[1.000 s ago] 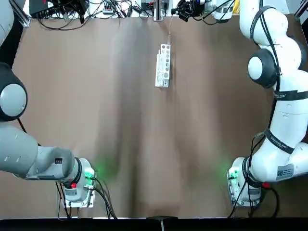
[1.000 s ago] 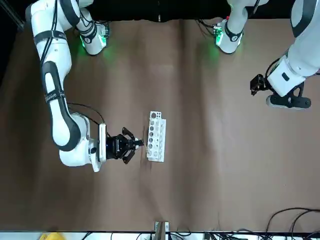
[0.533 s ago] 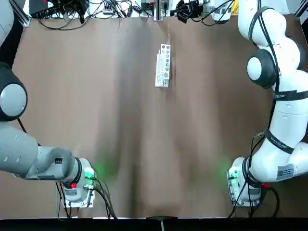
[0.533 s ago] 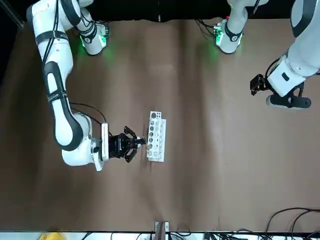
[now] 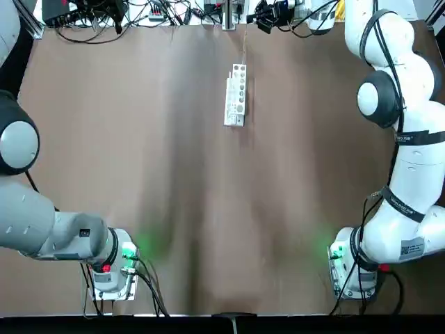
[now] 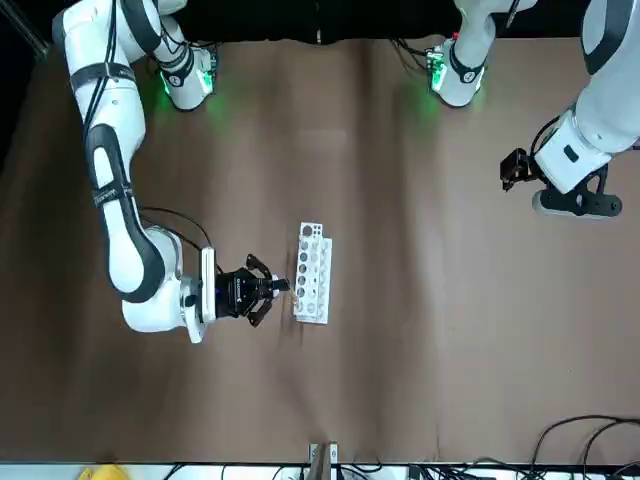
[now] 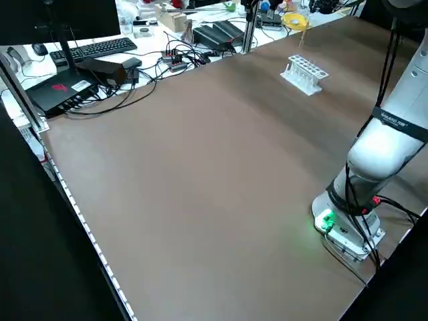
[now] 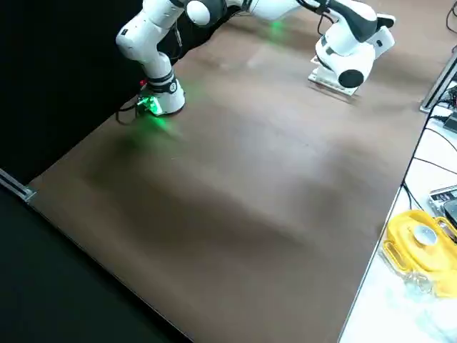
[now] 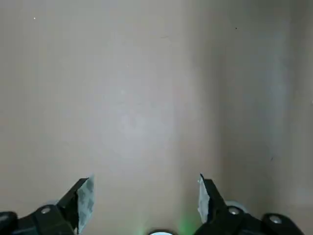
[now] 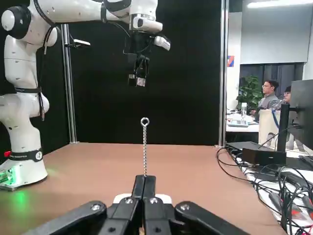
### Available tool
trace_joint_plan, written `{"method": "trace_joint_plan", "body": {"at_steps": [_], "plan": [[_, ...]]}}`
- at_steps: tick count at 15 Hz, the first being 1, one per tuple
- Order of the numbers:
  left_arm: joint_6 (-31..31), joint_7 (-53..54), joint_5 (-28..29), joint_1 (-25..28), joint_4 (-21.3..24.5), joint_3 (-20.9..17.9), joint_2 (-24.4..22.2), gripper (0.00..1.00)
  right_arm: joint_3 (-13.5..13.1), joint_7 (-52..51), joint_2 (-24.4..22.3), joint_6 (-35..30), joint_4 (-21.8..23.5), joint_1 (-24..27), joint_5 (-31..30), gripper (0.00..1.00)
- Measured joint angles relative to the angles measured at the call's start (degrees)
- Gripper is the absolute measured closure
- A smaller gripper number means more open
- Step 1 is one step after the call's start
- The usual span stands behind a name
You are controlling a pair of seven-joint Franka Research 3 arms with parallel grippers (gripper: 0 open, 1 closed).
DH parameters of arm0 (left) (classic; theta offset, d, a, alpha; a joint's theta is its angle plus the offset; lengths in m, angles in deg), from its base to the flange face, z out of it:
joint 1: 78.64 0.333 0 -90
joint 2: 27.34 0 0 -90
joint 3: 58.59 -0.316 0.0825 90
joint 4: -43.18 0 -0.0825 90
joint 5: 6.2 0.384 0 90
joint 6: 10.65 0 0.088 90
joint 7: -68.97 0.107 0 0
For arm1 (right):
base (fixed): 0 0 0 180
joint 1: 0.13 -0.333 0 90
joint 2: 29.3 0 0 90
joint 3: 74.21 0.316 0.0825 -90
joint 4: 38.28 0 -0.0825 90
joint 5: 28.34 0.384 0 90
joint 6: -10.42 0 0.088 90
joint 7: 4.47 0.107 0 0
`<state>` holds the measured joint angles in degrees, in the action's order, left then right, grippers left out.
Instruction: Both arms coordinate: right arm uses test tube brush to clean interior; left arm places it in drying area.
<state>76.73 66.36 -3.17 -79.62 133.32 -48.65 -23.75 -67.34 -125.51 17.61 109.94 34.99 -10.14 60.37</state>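
Since the earlier frames, almost nothing has moved: the right gripper shifts only slightly beside the rack between one second ago and now, and the white rack sits where it did.

Right arm: one, carrying a test tube brush. In the front view its gripper is held well above the table, at 9 o'clock of the test tube rack, just beside it. In the right wrist view the two fingers are pressed together on the stem of the test tube brush, which stands upright from the fingertips and ends in a small wire loop at its top. The white edge of the gripper itself shows directly behind the closed fingertips in that view.

Test tube rack: one, narrow and white, with a single row of round holes. In the top view it lies toward 12 o'clock of the brown table, lengthwise along the 12-to-6 line. Contents of the holes cannot be made out.

Left arm: one, held well apart from the rack, at 2 o'clock of it in the front view. Its gripper looks down on bare table with the two fingers spread wide and nothing between them.

Count: two arms, one brush, one rack. Two people show in the room behind, in the right wrist view.
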Motion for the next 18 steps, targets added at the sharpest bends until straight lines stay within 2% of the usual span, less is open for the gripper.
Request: {"method": "trace_joint_plan", "body": {"at_steps": [18], "plan": [[0.0, 0.0, 0.0, 0.0, 0.0, 0.0, 0.0, 0.0, 0.0, -1.9, 0.3, 0.0, 1.4, 0.1, 0.0, 0.98]]}}
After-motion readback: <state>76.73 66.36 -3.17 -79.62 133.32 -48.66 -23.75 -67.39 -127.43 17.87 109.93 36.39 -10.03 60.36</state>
